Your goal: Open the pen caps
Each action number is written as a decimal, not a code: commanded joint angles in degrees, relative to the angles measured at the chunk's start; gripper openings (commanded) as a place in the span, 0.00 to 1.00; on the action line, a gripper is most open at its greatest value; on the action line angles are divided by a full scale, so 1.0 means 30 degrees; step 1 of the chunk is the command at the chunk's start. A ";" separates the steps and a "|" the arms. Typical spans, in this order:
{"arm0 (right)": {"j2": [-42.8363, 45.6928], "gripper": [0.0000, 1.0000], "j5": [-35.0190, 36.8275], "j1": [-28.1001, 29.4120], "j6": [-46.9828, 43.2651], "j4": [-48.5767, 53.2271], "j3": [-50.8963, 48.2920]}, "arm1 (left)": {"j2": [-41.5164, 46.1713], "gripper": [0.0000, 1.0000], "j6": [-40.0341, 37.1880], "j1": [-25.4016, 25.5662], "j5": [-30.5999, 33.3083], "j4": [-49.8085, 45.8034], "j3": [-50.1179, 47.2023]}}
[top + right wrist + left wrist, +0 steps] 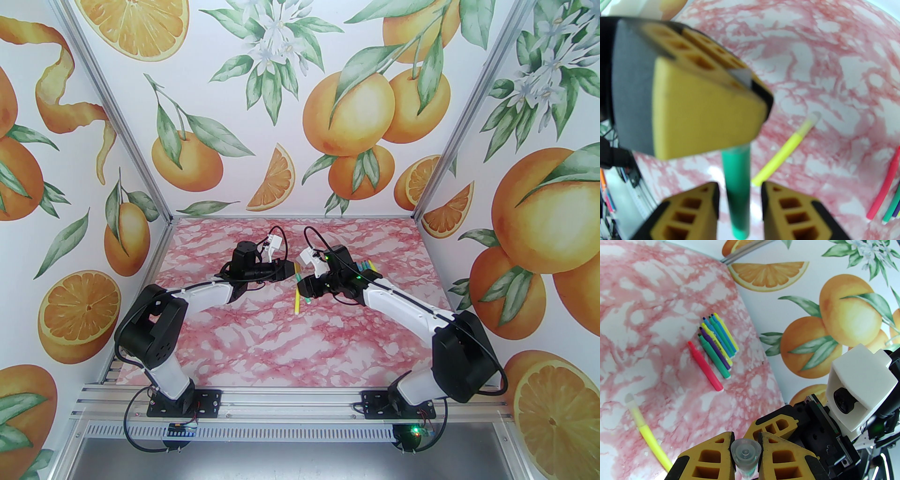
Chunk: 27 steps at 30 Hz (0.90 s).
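My left gripper (745,451) is shut on a pale translucent pen cap (745,454), seen end-on, with green showing below it. That cap sits on a green pen (736,164), which runs down between the fingers of my right gripper (739,187). Those fingers stand apart, with a gap on each side of the pen. In the top view the left gripper (294,270) and the right gripper (305,288) meet above mid-table. A yellow pen (650,439) lies on the table with its cap (630,400) on. The same yellow pen (778,159) lies just beyond the right fingers.
Several uncapped pens (717,343) lie side by side near the right wall, with a pink pen (705,366) beside them. In the top view this cluster (368,267) sits behind the right arm. The pink marbled table (281,347) is walled on three sides.
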State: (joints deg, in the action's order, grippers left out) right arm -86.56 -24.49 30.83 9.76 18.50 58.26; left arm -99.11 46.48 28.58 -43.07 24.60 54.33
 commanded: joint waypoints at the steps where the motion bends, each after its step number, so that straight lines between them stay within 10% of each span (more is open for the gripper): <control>1: -0.0148 0.35 -0.0471 -0.0184 -0.0260 -0.0591 -0.0345 | 0.0297 0.00 -0.0141 0.0011 -0.0205 0.0239 0.0791; 27: 0.0700 0.01 -0.1036 -0.0199 -0.0955 0.0566 -0.1880 | 0.1534 0.00 -0.0712 -0.0696 0.2765 -0.1703 0.0997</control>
State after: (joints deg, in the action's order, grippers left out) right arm -86.11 -27.07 30.35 7.55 16.08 54.76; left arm -98.15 45.89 28.51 -41.23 19.09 55.40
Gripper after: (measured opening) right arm 0.167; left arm 0.184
